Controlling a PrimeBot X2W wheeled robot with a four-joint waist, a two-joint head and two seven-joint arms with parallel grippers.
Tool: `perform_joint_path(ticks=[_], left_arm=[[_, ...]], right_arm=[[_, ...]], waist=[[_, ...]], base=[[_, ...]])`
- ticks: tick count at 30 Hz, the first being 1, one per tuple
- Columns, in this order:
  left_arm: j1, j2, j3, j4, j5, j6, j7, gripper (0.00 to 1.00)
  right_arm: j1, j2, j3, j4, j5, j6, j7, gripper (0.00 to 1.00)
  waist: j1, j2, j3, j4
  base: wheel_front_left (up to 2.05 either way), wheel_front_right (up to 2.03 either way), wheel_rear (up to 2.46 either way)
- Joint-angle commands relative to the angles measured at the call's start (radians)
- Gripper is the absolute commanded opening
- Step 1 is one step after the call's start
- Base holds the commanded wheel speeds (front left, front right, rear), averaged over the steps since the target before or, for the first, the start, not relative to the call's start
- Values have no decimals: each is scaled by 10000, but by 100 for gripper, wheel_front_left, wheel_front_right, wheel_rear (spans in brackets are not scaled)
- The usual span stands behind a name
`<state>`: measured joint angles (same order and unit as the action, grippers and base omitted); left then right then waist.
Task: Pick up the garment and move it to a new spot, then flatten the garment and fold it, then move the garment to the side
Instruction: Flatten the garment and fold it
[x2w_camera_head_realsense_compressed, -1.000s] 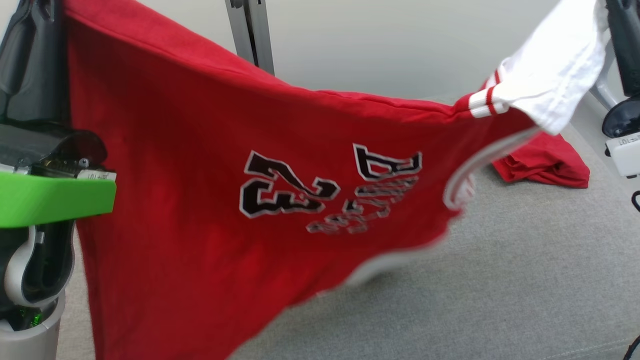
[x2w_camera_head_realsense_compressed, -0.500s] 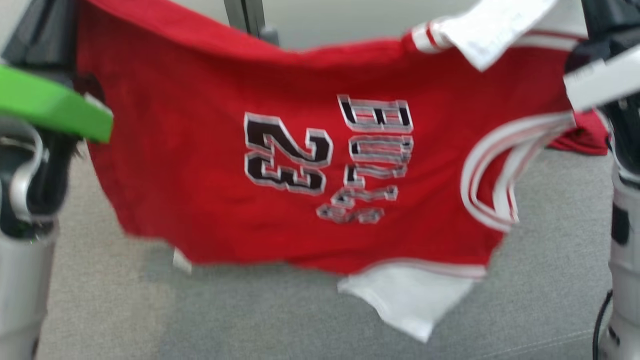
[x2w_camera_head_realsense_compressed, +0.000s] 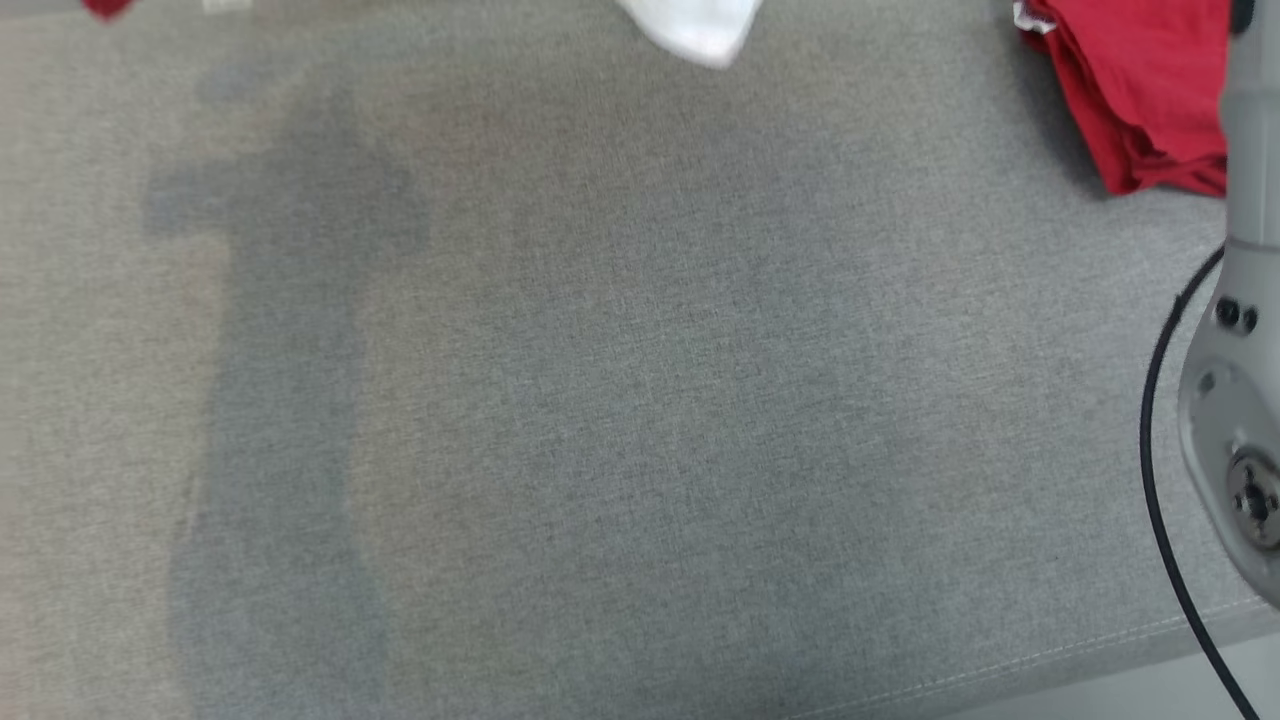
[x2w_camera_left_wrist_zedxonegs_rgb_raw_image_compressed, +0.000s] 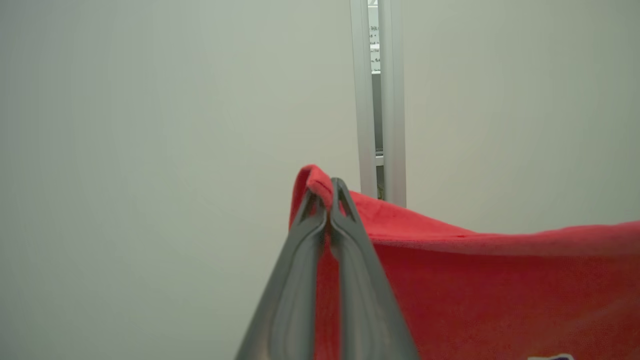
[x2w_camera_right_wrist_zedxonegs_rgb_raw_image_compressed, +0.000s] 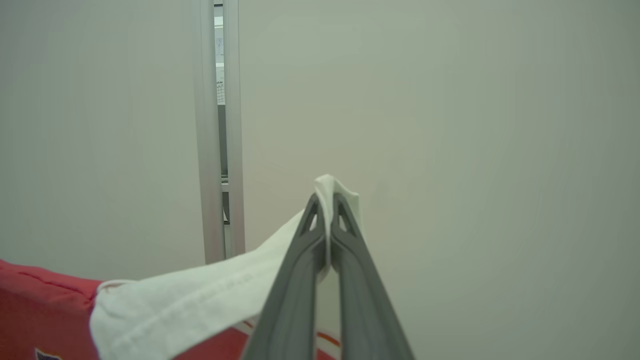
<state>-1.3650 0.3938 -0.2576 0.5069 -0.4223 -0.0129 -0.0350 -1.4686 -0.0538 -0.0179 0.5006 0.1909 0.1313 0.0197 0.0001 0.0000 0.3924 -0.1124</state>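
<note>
The head view has tipped down to the grey surface (x2w_camera_head_realsense_compressed: 600, 400). The garment (x2w_camera_left_wrist_zedxonegs_rgb_raw_image_compressed: 475, 285), spread across that view 0.5 s ago, now shows there as a white sleeve tip (x2w_camera_head_realsense_compressed: 690, 30) at the top edge, so it likely hangs lifted, ready to carry. The left gripper (x2w_camera_left_wrist_zedxonegs_rgb_raw_image_compressed: 326, 194) is clamped on a red edge and the right gripper (x2w_camera_right_wrist_zedxonegs_rgb_raw_image_compressed: 327, 197) on white sleeve cloth. The long axis runs between the 2 grippers, sleeve end toward the robot's right. A separate red cloth (x2w_camera_head_realsense_compressed: 1130, 100) lies far right.
</note>
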Motion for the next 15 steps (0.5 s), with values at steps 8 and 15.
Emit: perform_joint_path(ticks=[8,15], left_arm=[[-956,-566,-252,2342,146,-566,-1896,0],[276,-668,-148,3034,-421,-1074,-2301,0]], right_arm=[[-468,8,1264,1824,671,-12,-1658,0],[1220,11,2507,1454,1339,-12,-2605,0]], waist=[[-1,0,1520,-188],[-1,0,2098,-191]], base=[[0,0,0],[0,0,0]])
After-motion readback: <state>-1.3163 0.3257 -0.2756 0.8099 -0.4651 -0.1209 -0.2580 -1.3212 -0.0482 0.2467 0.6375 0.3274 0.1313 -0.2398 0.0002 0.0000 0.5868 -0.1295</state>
